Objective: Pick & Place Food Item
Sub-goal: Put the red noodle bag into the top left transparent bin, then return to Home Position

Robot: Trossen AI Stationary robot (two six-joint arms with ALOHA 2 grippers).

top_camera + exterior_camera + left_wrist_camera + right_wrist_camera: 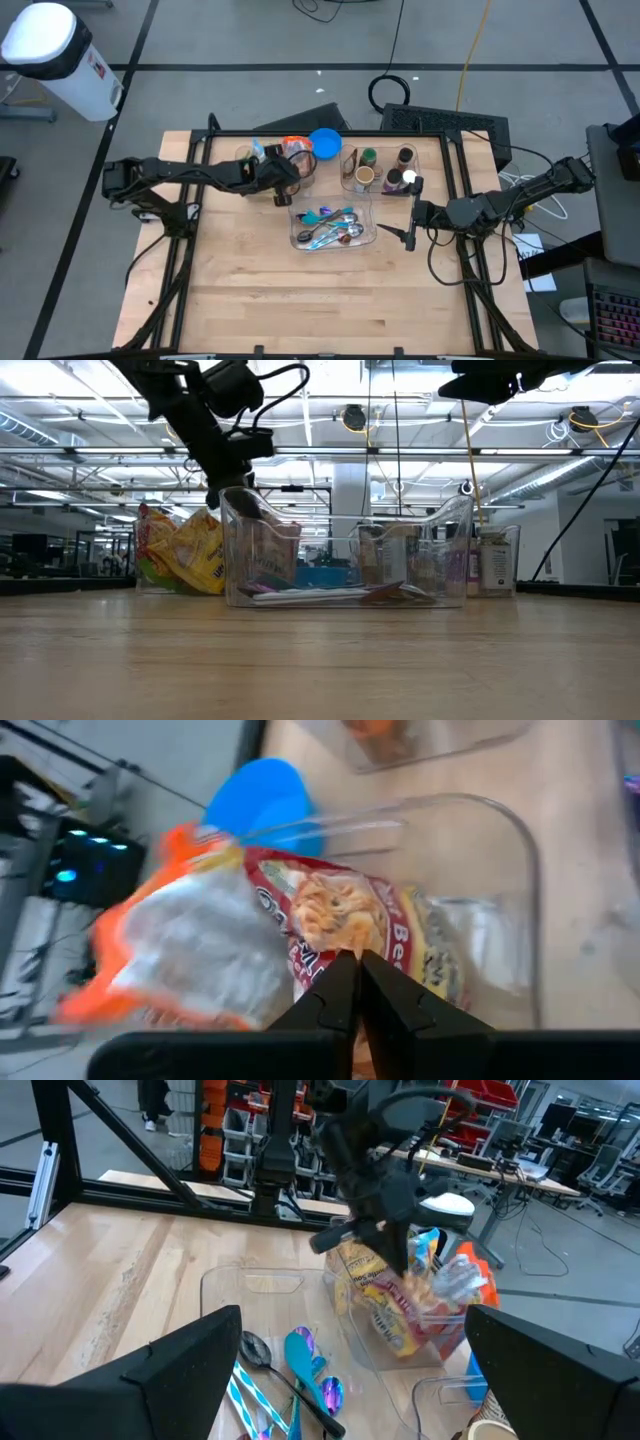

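Note:
My left gripper is shut on a red-and-yellow snack packet over a clear bin at the table's far middle. The right wrist view shows this packet hanging below the left fingers. An orange-and-silver packet lies beside it in the same bin. In the low view, yellow packets show behind the bin below my left gripper. My right gripper is wide open and empty, hovering right of the cutlery bin. My left gripper pinches the red-and-yellow packet by its upper edge between its two shut fingers, coming slanting down from the table's left. The packet hangs below the fingers, tilted, and its lower end reaches into the clear bin.
A clear bin of coloured spoons stands at the table's middle. Another clear bin with jars and cups stands far right of it. A blue bowl sits at the far edge. Bare wood lies toward the near edge.

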